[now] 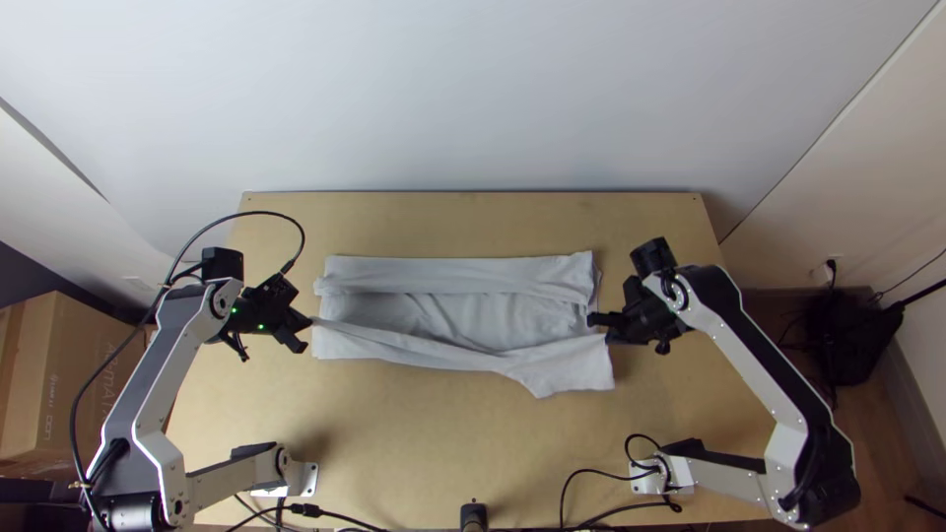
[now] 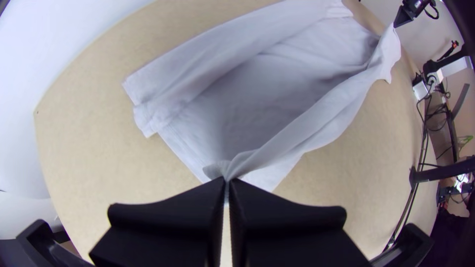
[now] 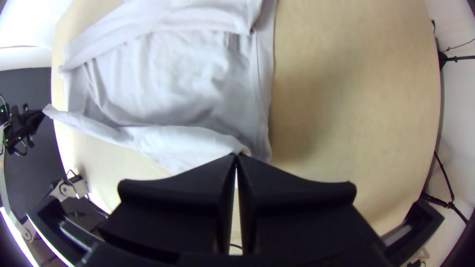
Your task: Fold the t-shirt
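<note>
On the worktop (image 1: 434,429), the t-shirt (image 1: 463,313) lies with its far side folded inward. The left jaws and right jaws pinch opposite ends of its near flap (image 1: 547,366); bringing both ends over together, level and taut, should lay it flat without skewing.

Your oblong, pale-grey fabric t-shirt (image 1: 463,313) is lying on the light-wood tabletop (image 1: 443,443), far side folded inward, near side's ends raised.
</note>
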Tool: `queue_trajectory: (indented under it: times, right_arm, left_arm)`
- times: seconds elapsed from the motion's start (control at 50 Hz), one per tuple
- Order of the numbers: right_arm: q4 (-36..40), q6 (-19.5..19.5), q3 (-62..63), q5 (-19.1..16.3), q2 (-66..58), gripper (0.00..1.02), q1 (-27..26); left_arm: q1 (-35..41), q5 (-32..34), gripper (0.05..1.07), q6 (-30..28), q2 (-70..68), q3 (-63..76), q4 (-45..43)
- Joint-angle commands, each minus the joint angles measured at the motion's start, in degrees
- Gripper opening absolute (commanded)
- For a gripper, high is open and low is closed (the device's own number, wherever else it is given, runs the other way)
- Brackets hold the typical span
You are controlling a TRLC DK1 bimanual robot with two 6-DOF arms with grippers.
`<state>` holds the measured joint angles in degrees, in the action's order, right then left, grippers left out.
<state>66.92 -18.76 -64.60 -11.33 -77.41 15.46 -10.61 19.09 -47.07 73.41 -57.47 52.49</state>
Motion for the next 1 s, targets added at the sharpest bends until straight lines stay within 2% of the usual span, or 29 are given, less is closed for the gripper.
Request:
queue_trajectory:
  times: [0.0, 0.3, 0.64, 0.8, 0.82, 0.84, 0.86, 0.88, 0.9, 0.94, 0.96, 0.98]
  right_arm:
    - [-1.4, 1.2, -4.7, 0.3, -4.3, 0.03, -1.5]
    - [-4.3, 3.2, -16.0, 0.3, -16.1, 0.03, -3.7]
    - [-4.2, 6.1, -35.5, 0.2, -33.9, 0.03, -6.9]
    - [-3.8, 6.2, -44.0, 0.1, -43.4, 0.03, -6.9]
    - [-3.7, 6.0, -44.7, 0.1, -44.3, 0.06, -6.9]
    - [-3.6, 5.9, -45.5, 0.1, -45.1, 0.10, -6.9]
    - [-3.2, 5.8, -46.4, 0.0, -45.9, 0.20, -6.9]
    - [-3.1, 5.5, -47.0, -0.1, -46.4, 0.31, -6.9]
    - [-3.3, 5.1, -47.6, -0.3, -46.8, 0.47, -6.9]
    - [-4.2, 3.2, -48.1, -0.6, -47.0, 0.81, -7.1]
    - [-5.2, 2.0, -48.1, -0.7, -47.0, 0.93, -7.3]
    - [-6.5, 0.7, -48.1, -0.6, -47.0, 0.99, -7.5]
  left_arm:
    - [-0.6, 0.8, 0.08, 1.0, 3.2, -3.3, -0.6]
    - [-1.3, 0.8, 0.08, 1.0, 12.9, -11.8, -1.3]
    - [0.2, 0.8, 0.08, 1.8, 23.8, -22.2, -1.1]
    - [2.2, 0.6, 0.08, 4.7, 29.5, -26.0, -2.0]
    - [2.3, 0.5, 0.11, 5.1, 30.0, -26.5, -2.2]
    - [2.5, 0.4, 0.19, 5.8, 30.6, -26.8, -2.7]
    - [2.8, 0.4, 0.30, 6.3, 30.9, -27.2, -2.9]
    - [2.9, 0.3, 0.41, 6.5, 31.3, -27.3, -3.0]
    - [3.0, 0.2, 0.58, 6.5, 31.6, -27.5, -3.1]
    - [3.1, 0.2, 0.84, 7.7, 32.0, -27.7, -4.3]
    - [3.1, -0.1, 0.91, 8.7, 32.1, -27.8, -5.0]
    - [3.1, -0.2, 0.94, 9.5, 32.1, -27.9, -5.8]
